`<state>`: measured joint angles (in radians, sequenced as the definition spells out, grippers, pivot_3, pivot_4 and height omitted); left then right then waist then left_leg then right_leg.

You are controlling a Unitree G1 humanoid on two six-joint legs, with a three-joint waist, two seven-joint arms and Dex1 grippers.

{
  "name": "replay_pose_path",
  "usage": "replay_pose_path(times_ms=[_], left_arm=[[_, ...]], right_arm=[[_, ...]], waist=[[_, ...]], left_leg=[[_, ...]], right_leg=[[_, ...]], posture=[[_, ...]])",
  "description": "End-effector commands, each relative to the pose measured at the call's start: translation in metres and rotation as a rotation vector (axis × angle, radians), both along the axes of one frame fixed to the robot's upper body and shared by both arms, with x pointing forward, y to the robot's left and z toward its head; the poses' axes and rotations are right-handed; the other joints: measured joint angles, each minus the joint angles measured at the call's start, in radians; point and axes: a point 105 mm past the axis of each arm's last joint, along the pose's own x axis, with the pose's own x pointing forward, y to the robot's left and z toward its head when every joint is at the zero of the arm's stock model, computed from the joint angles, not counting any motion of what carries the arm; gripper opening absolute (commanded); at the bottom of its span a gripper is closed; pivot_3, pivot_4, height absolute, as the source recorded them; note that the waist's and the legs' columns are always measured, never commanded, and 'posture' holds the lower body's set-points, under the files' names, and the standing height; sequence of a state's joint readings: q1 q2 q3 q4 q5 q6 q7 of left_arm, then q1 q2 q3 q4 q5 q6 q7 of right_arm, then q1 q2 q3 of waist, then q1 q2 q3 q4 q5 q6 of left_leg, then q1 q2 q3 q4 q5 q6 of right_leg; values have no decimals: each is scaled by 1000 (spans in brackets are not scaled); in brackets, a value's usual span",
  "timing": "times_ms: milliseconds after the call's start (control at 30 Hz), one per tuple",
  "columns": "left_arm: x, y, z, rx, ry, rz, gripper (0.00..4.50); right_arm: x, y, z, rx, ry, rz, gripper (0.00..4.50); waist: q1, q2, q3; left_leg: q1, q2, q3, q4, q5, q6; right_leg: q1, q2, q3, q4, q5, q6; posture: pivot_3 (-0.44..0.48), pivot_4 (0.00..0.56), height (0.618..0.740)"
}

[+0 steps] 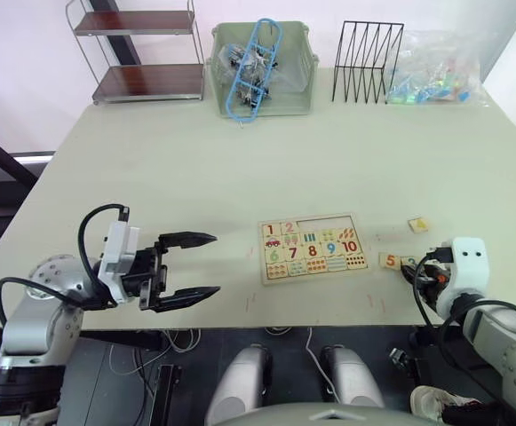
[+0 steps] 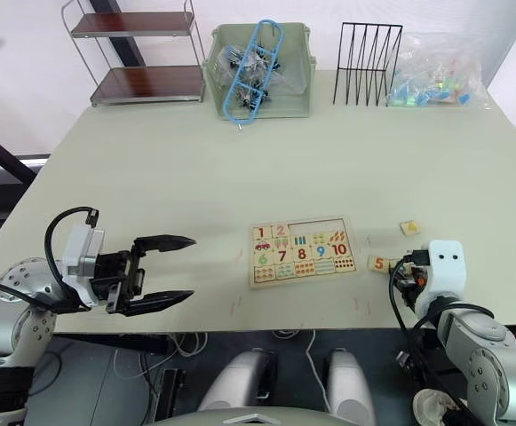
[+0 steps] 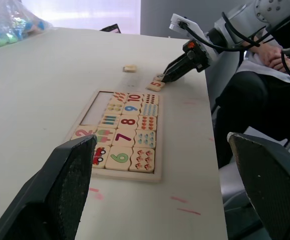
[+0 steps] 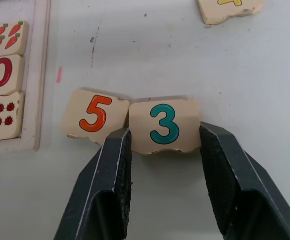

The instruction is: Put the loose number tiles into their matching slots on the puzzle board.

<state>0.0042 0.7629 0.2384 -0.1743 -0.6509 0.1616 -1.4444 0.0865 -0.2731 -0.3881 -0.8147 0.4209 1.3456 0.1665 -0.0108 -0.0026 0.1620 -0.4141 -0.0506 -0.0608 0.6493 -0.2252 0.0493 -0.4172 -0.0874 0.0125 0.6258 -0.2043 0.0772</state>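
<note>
Right of the puzzle board (image 1: 313, 248), near edge | our right gripper (image 4: 162, 150) straddles tile 3 (image 4: 164, 125), fingers flanking it, clamped | 1 and 2 seated; 3, 5 (image 4: 95, 114), 4 (image 1: 418, 224) loose | left gripper (image 1: 197, 264) wide open, empty.

Light: bright, even, daylight from the far side | Shadows: soft and faint on the table (image 1: 240, 169), short one under the left hand (image 1: 189, 266) | Glare: far wall washed white | Focus: left hand's fingers (image 3: 70, 185) blurred up close; tile 3 (image 4: 164, 125) sharp.
</note>
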Motion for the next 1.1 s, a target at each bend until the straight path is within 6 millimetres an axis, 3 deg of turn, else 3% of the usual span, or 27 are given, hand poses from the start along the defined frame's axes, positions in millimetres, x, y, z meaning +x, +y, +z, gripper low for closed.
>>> replay_pose_path(times_ms=[33,300,500,533,833,1100], left_arm=[[0,10,7,11,-41,10,4500],[5,14,6,15,-57,20,4500],[5,13,6,10,-62,20,4500],[5,13,6,10,-63,20,4500],[6,16,6,16,-63,25,4500],[7,17,6,12,-62,27,4500]], right_arm=[[-2,-9,4,-42,-13,-30,1436],[-3,-12,4,-54,-10,-45,1436],[-2,-12,5,-58,-23,-44,4288],[-2,-13,6,-59,-32,-41,4432],[-6,-23,18,-81,-68,6,4432],[-3,-17,34,-72,-138,213,4432]], waist=[[0,0,0],[1,0,0],[1,0,0],[1,0,0],[0,0,1],[0,-1,1]], left_leg=[[0,0,0,0,0,0],[0,0,0,0,0,0],[0,0,0,0,0,0],[0,0,0,0,0,0],[0,0,0,0,0,0],[-1,1,0,0,0,0]], right_leg=[[0,0,0,0,0,0],[0,0,0,0,-1,1],[0,-1,0,0,0,0],[0,-1,0,0,0,0],[0,-1,0,0,-1,1],[0,-1,-1,-1,-2,1]], posture=[[0,150,739],[0,150,739],[0,150,739],[0,150,739],[0,150,739],[0,150,739]])
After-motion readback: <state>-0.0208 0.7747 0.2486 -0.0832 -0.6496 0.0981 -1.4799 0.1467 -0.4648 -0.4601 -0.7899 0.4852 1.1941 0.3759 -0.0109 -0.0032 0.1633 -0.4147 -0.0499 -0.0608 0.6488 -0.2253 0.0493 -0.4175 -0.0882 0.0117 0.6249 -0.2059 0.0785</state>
